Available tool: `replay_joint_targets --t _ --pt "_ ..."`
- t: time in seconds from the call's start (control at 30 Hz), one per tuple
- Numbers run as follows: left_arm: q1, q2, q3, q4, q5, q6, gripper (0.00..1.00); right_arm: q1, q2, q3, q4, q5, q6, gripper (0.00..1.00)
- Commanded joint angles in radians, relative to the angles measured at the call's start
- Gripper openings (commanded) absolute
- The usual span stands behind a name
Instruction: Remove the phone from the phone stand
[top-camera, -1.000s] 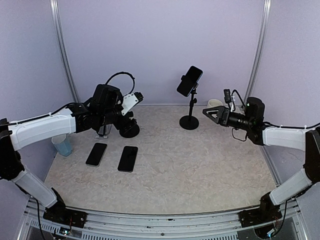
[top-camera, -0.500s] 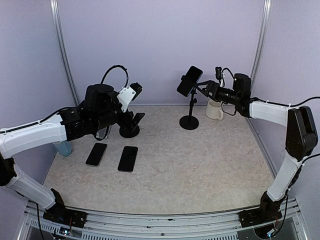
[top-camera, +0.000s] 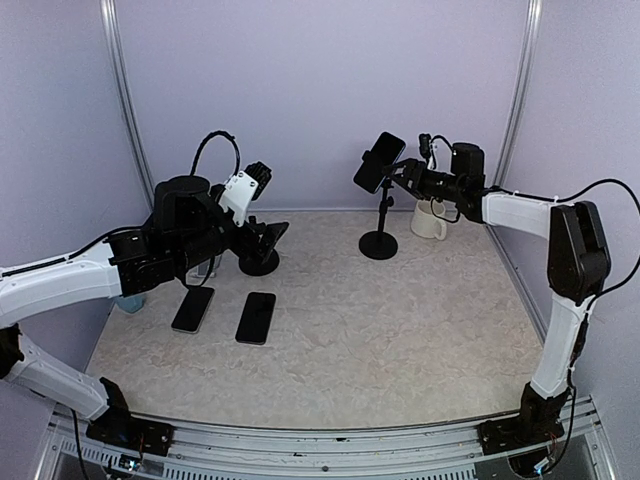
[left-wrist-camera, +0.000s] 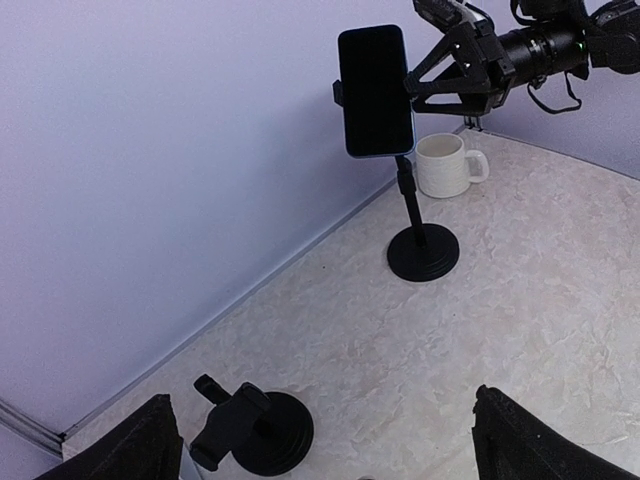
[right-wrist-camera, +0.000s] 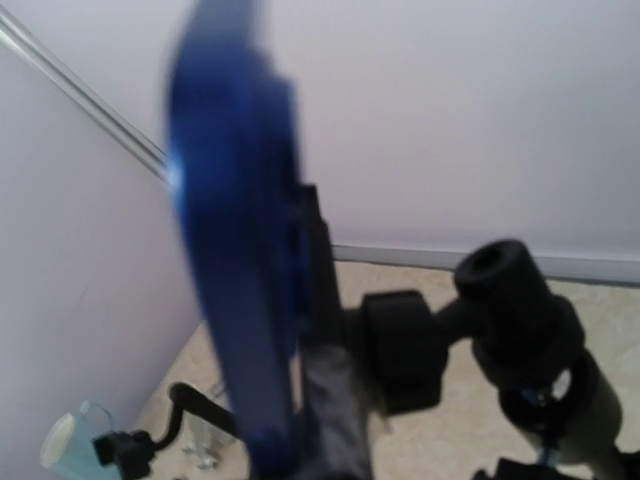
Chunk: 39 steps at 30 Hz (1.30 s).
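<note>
Blue at its edge and black on its screen, the phone is clamped, tilted, at the top of the phone stand, directly in front of the fingertips of the right gripper. In the left wrist view the fingers of this gripper are seen spread apart, with their tips at the right edge of the phone; whether the phone is touched by them cannot be decided. In the right wrist view the phone is seen edge-on, very near and blurred, with the black clamp just behind it. A white mug is placed below this gripper on the table, beside the round base of the stand. The left gripper is held wide open, well apart from the phone, and nothing is gripped in it. A second stand is found just below it, and two phones are laid flat on the table near it.
</note>
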Motion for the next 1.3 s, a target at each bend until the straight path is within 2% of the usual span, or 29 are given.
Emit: replay_joint_targets --t 0.0,0.6,0.87,1.27 --pt "-0.005 -0.024 -0.013 0.051 -0.010 -0.012 0.99 -0.009 0.018 0.043 -0.005 0.000 0.009 0.60" --pt "-0.005 0.002 -0.015 0.095 -0.064 -0.069 0.99 -0.009 0.022 0.074 -0.019 -0.011 -0.031 0.25" --pt "0.002 0.011 -0.014 0.149 -0.126 -0.142 0.99 -0.009 -0.018 0.056 0.000 -0.027 -0.042 0.19" --pt "0.006 0.080 0.140 0.005 -0.059 -0.244 0.99 -0.009 -0.155 -0.072 0.061 -0.046 -0.019 0.07"
